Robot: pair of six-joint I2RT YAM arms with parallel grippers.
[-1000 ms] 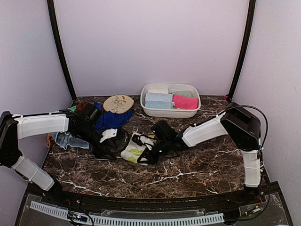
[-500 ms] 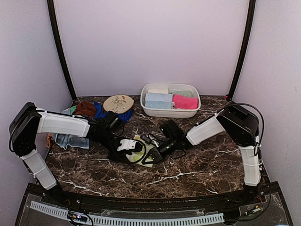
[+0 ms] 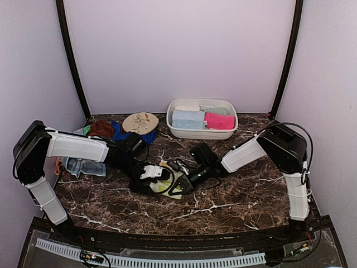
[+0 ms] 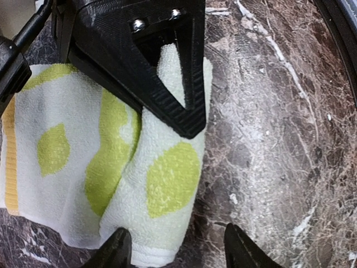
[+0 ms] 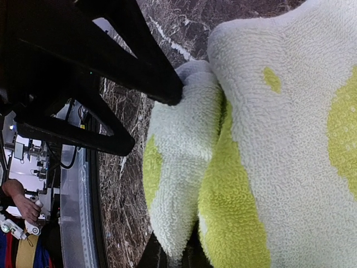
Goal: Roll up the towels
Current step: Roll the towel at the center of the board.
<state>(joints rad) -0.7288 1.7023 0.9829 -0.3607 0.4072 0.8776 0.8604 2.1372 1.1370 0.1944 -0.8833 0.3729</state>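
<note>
Within the last second the left arm has swung in from the left side of the overhead view. The left hand (image 4: 177, 250) now sits at the centre of the desk (image 4: 268, 139), at the yellow-green spotted towel (image 4: 167, 184). The towel itself has drawn in from a looser spread to a tighter bundle, and over the last half second hardly anything has shifted.

In the left wrist view the left hand is released. Its two fingertips stand apart at the bottom edge, with the towel's near end between them and the right-hand tip over bare desk.

The right hand (image 3: 182, 182) comes in from the right of the overhead view and is clenched. As far as the wrist views show, it pinches a fold of the same towel near the top of the left wrist view.

The towel lies doubled lengthwise, flat on the desk, with no coil started. We judge that both hands are now placed to begin rolling it.

At the upper centre of the overhead view, the white basin (image 3: 199, 134) already holds rolled pieces, among them a hot pink towel (image 3: 219, 120) and a pale blue towel (image 3: 187, 116). A brown towel (image 3: 101, 128) and a faded blue towel (image 3: 83, 166) lie loose at the left, so much of the task remains.
</note>
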